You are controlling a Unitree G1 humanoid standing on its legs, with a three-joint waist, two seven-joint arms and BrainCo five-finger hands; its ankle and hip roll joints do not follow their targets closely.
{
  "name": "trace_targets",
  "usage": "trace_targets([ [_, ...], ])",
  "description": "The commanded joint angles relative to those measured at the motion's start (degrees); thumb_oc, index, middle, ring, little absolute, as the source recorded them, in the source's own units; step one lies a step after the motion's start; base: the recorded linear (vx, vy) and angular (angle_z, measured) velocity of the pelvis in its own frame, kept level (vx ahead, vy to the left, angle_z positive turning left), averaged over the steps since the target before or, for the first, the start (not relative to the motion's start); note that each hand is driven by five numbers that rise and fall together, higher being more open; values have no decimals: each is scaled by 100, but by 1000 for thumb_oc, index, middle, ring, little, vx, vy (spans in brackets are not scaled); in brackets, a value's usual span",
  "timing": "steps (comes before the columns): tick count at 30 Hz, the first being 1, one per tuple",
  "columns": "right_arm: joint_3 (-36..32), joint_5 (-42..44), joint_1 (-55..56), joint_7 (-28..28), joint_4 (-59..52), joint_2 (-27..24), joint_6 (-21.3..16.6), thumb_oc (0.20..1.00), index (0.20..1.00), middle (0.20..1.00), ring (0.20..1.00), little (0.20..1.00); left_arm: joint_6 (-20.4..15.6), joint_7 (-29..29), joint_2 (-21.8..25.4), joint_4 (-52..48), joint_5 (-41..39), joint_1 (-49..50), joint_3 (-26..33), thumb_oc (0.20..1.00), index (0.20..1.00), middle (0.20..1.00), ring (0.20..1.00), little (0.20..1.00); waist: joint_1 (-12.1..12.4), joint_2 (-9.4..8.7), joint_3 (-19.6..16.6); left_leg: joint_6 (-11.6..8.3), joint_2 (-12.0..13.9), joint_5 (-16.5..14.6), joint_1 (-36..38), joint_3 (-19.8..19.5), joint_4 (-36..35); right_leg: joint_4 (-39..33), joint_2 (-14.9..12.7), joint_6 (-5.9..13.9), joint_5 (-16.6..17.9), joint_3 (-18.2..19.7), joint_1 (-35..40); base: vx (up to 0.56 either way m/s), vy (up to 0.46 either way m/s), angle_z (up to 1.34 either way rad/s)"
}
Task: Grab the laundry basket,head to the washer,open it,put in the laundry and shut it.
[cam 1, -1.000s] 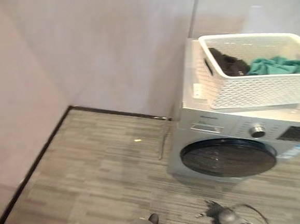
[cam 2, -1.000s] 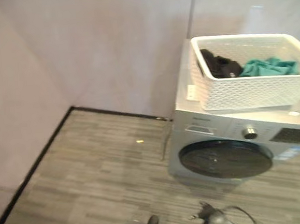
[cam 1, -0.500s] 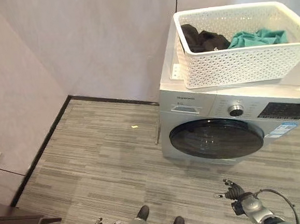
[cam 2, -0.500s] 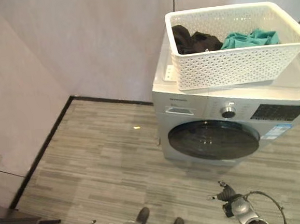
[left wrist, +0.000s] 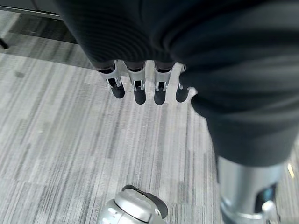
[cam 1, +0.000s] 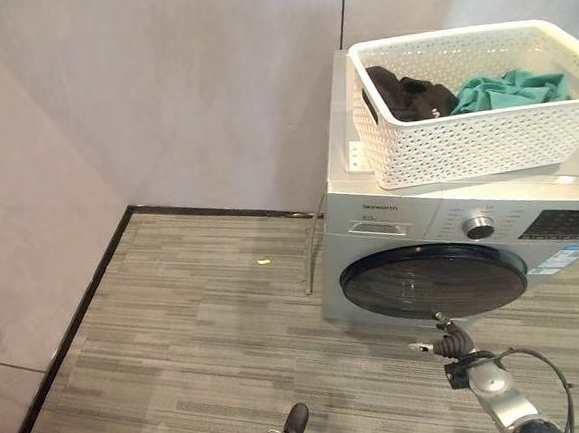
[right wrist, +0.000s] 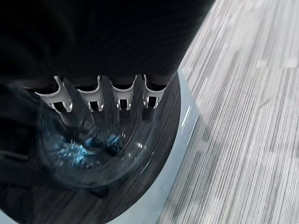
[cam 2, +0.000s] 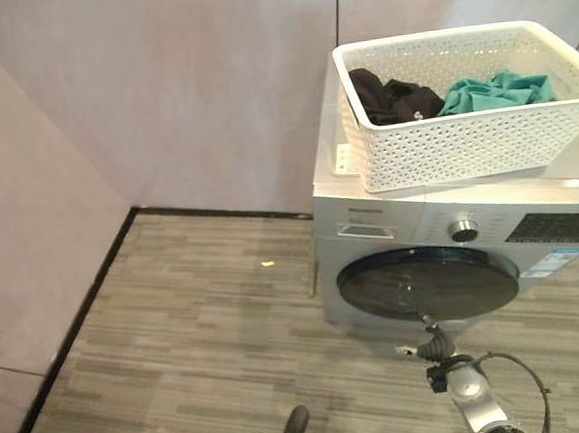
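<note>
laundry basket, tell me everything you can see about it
The laundry basket is a white rectangular tub that looks like plastic, its walls pierced all over with small holes, under a solid rolled rim, with a dark handle slot in the end facing the wall corner. It sits upright on top of the washer, near the front edge. Inside lie a black garment at the handle end and a teal garment beside it. Neither hand touches it.
</note>
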Motion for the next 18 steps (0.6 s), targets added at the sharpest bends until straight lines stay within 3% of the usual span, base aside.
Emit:
trace_targets([
  [1, -224, -511, 392, -296, -815, -606, 21, 1000, 1000, 1000, 1000, 1000, -6, -24, 15, 289, 170, -197, 79, 1000, 1000, 1000, 1000, 1000, -93, -130, -219, 52, -14, 205, -414, -362, -9, 24, -113, 158, 74, -49, -107, 24, -2, -16],
  [8, -929, -1226, 582, -514, -1420, -998, 191, 1000, 1000, 1000, 1000, 1000, -23, -74, -56, 40, 274, -445, -247, 1000, 1000, 1000, 1000, 1000, -269, -90, -295, 57, 23, 163, -392, -318, -9, 24, -84, 160, 37, 20, -96, 15, -1, -4],
  [12, -1172, -1107, 458, -605, -1425, -1130, 152, 1000, 1000, 1000, 1000, 1000, -24, -71, -54, 35, 266, -562, -316, 1000, 1000, 1000, 1000, 1000, -295, -82, -299, 52, 35, 162, -398, -312, -9, 24, -73, 171, 30, 39, -110, 14, -8, -14],
  [13, -1144, -1397, 196, -566, -1194, -1624, 212, 1000, 1000, 1000, 1000, 1000, -7, -126, -47, 38, 345, -609, -416, 1000, 1000, 1000, 1000, 1000, -274, -79, -285, 43, 48, 170, -417, -323, -9, 24, -65, 176, 41, 43, -133, 14, -19, -5],
  [15, -1039, -1615, -23, -353, -1150, -2043, 273, 1000, 1000, 1000, 1000, 1000, 21, -239, -38, 55, 372, -617, -492, 1000, 1000, 1000, 1000, 1000, -239, -94, -264, 30, 62, 181, -437, -337, -9, 24, -59, 179, 40, 37, -139, 0, 0, 0],
  [18, -969, -1580, -251, -221, -1094, -2321, 296, 1000, 1000, 1000, 1000, 1000, 25, -279, -49, 67, 389, -651, -520, 1000, 1000, 1000, 1000, 1000, -219, -90, -231, 18, 64, 194, -453, -348, -9, 24, -50, 177, 39, 23, -142, 0, 0, 0],
])
